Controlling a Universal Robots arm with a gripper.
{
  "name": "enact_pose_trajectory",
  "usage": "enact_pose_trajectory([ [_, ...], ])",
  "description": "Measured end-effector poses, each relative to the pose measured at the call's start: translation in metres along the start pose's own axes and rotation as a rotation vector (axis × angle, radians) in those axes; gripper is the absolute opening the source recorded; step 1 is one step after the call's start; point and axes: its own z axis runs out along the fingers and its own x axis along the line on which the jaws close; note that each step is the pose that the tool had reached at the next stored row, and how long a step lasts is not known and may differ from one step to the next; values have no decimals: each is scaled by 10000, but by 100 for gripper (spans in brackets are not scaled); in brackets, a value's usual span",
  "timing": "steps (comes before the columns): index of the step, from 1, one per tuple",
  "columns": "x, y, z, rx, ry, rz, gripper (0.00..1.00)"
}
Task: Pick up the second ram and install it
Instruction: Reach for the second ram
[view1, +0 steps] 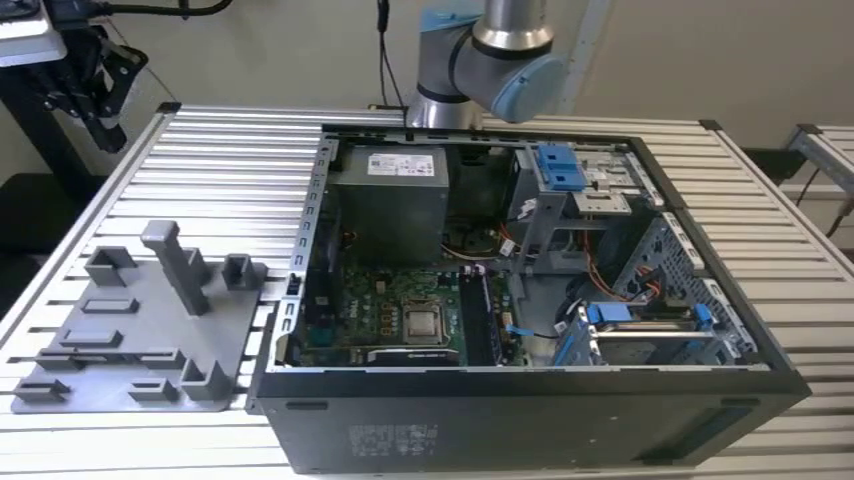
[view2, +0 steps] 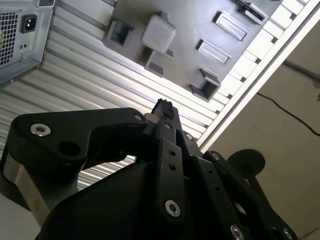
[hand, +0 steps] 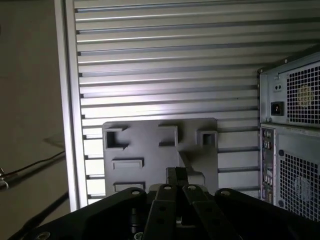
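My gripper (view1: 103, 128) hangs high over the grey fixture plate, on the exterior view's left. In both wrist views its black fingers (view2: 163, 108) (hand: 176, 176) are pressed together with nothing between them. Beneath them are the plate (hand: 150, 150) and its upright posts (view2: 158, 31). The second ram is hidden from me; no blue strip stands on the plate. The open computer case (view1: 534, 300) lies on the table with its motherboard (view1: 400, 310) exposed.
The power supply (view1: 387, 195) and blue-tabbed drive cages (view1: 567, 175) fill the far and right parts of the case. The case's rear panel (hand: 292, 125) stands beside the plate. The slatted table (view1: 227, 150) ends at an edge (hand: 67, 100) close to the plate.
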Motion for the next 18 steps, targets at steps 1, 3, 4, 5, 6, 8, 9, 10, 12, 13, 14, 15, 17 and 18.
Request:
enact_pose_trajectory([
  [1,23,-2,1,-1,2,0,11],
  [3,57,-4,1,0,13,1,11],
  [4,72,-5,1,1,18,1,11],
  [5,86,-6,1,1,21,1,11],
  [6,102,-7,0,2,23,1,11],
  [8,137,-9,1,1,25,2,11],
  [9,160,-11,1,2,25,1,11],
  [10,187,-13,1,1,25,1,11],
  [12,248,-17,1,1,25,1,11],
  [13,273,-19,1,2,26,2,11],
  [14,294,-21,1,2,26,2,11],
  [15,306,-23,2,1,26,1,11],
  [17,309,-31,2,1,26,-1,11],
  [18,309,-37,3,0,26,1,11],
])
